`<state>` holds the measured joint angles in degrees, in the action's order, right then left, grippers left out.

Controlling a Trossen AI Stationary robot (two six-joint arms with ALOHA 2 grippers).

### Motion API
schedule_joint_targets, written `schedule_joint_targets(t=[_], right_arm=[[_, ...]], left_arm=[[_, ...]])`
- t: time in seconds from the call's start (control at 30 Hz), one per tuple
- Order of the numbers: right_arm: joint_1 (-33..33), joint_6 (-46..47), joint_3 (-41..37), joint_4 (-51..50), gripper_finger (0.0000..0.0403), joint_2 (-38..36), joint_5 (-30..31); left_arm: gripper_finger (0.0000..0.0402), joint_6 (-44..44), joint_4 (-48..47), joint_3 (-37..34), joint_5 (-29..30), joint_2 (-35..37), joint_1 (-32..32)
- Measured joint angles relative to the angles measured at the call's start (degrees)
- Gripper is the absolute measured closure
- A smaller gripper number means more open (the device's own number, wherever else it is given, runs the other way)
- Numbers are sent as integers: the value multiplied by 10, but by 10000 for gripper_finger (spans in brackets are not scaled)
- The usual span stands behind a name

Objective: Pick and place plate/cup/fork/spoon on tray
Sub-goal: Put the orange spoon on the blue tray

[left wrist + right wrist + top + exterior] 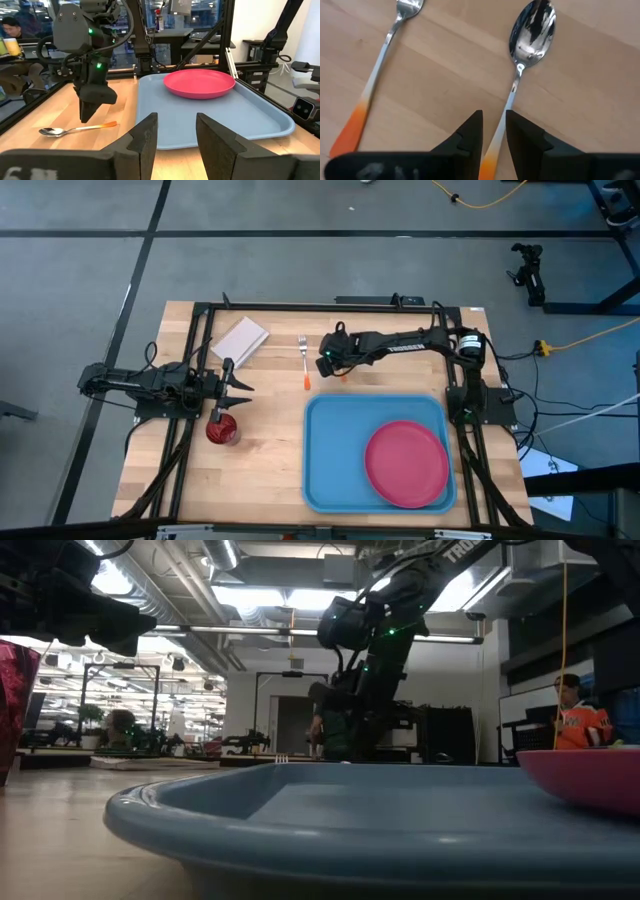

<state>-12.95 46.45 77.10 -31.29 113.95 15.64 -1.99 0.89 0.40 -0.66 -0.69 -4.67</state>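
The spoon [532, 30] lies flat on the table beside the fork [380, 65], just beyond the tray's far edge. My right gripper [494, 117] points down over the spoon's handle, fingers a narrow gap apart on either side of it; it also shows in the left wrist view [86, 117]. The pink-red plate [407, 463] rests in the near right part of the light-blue tray [335, 435]. The dark red cup [222, 430] stands on the table left of the tray. My left gripper [238, 386] is open and empty, just beyond the cup.
A pale rectangular pad [240, 340] lies at the table's far left, beyond my left gripper. The fork [303, 358] lies just left of my right gripper. A dark frame rail [330, 307] runs along the table's far edge. People show in the room behind.
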Motion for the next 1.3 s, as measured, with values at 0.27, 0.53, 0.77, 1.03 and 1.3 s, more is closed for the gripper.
schedule_joint_targets(t=[0.27,0.53,0.77,1.03,1.3], right_arm=[[-10,1,0,8,315,23,0],[-17,15,0,12,315,28,1],[-26,19,0,20,315,48,-5],[-29,28,1,19,335,51,-6],[-30,18,1,19,390,52,-5]], left_arm=[[275,0,0,0,0,0,0],[275,0,0,0,0,0,0],[275,0,0,0,0,0,0],[275,0,0,0,1,0,0],[275,0,0,0,1,0,0]])
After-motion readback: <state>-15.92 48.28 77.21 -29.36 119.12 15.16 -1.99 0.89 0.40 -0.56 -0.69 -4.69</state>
